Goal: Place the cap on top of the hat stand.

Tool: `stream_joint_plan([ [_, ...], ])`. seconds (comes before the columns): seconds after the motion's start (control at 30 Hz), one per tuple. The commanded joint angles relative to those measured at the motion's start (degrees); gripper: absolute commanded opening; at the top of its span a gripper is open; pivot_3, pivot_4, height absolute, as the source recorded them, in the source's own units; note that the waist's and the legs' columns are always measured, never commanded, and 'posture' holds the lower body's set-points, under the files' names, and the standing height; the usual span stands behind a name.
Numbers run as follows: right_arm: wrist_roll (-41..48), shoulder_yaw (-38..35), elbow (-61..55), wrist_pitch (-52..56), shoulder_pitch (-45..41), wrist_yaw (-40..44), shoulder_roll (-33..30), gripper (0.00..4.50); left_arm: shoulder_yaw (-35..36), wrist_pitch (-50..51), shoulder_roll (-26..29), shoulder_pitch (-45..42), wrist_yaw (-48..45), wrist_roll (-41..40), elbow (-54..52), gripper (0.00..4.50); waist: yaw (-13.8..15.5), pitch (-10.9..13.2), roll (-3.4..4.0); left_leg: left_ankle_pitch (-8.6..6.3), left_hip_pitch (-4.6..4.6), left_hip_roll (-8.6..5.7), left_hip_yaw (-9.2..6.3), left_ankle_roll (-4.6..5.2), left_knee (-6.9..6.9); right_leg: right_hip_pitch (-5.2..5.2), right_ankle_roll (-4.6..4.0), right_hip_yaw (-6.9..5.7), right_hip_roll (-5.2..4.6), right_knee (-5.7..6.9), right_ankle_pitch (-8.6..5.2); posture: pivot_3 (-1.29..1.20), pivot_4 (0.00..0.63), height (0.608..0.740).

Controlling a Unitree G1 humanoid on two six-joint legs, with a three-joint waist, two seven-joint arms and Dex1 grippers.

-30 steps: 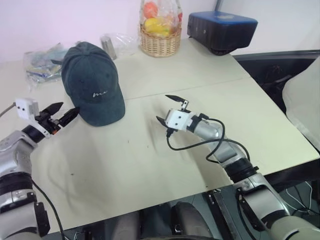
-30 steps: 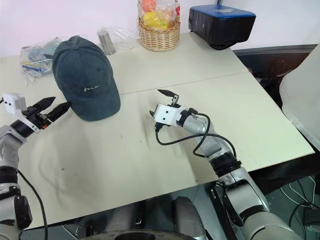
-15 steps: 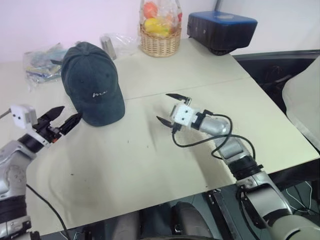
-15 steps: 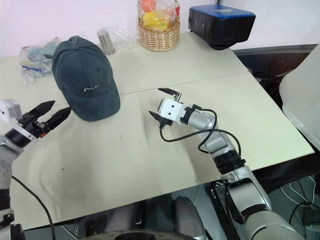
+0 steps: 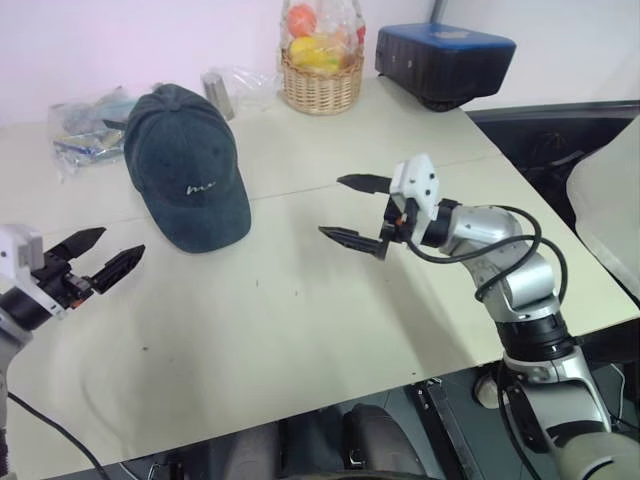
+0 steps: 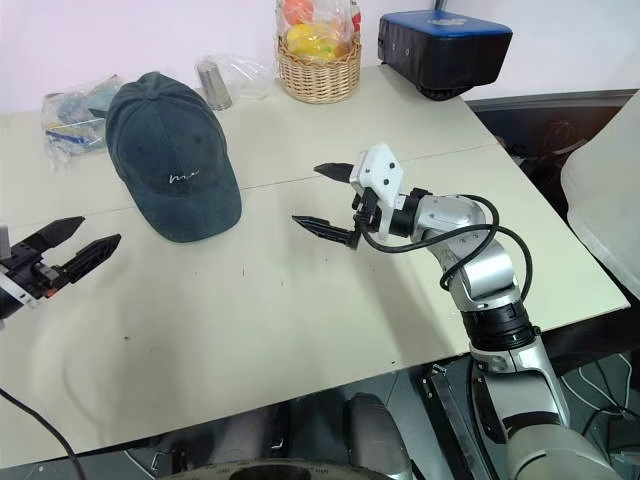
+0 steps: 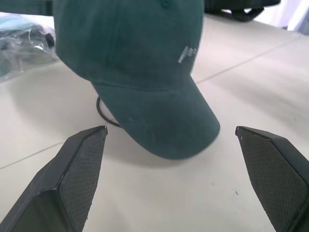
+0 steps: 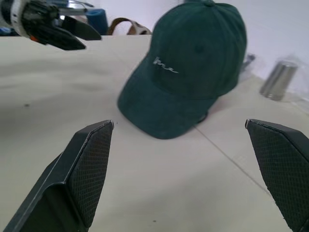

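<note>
The dark teal cap (image 5: 185, 165) rests crown up at the back left of the table, brim toward me, white script on its front. A bit of black wire ring of the hat stand (image 7: 102, 114) peeks out from under it; the rest of the stand is hidden by the cap. My left gripper (image 5: 123, 241) hovers open near the table's left front, apart from the brim and pointing at it. To the cap's right my right gripper (image 5: 330, 206) hangs open above the table's middle, pointing left toward the cap, with nothing between its fingers.
A wicker basket of fruit (image 5: 320, 75), a metal cup (image 5: 215, 92) and plastic bags (image 5: 85, 125) line the back edge. A blue-black box (image 5: 445, 60) stands at the back right. The beige table (image 5: 300, 330) ends at the right beside a white object (image 5: 610, 200).
My left gripper has drawn back from the cap's brim toward the near left. My right gripper has risen higher, rolled and shifted right. The cap has stayed put.
</note>
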Motion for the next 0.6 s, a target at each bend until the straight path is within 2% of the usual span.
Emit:
stream_joint_plan([
  [0.03, 0.88, -1.04, -2.19, 0.41, 0.40, -0.19, -0.13, 4.50, 2.84, -0.37, 0.26, 0.80, 0.53, -0.98, -2.36, 4.46, 0.04, 0.00, 0.00, 0.00, 0.00, 0.00, 0.00, 0.00, 0.00, 0.00, 0.00, 0.00, 0.00, 0.00, 0.00, 0.00, 0.150, 0.740],
  [0.6, 0.17, -1.95, -0.03, -0.01, -0.29, -0.62, -0.49, 4.50, 2.26, -0.70, -0.51, 1.54, 2.12, -0.86, -4.29, 4.46, 0.06, 0.00, 0.00, 0.00, 0.00, -0.01, 0.00, 0.00, 0.00, 0.00, 0.00, 0.00, -0.01, -0.01, 0.00, 0.00, 0.150, 0.740],
])
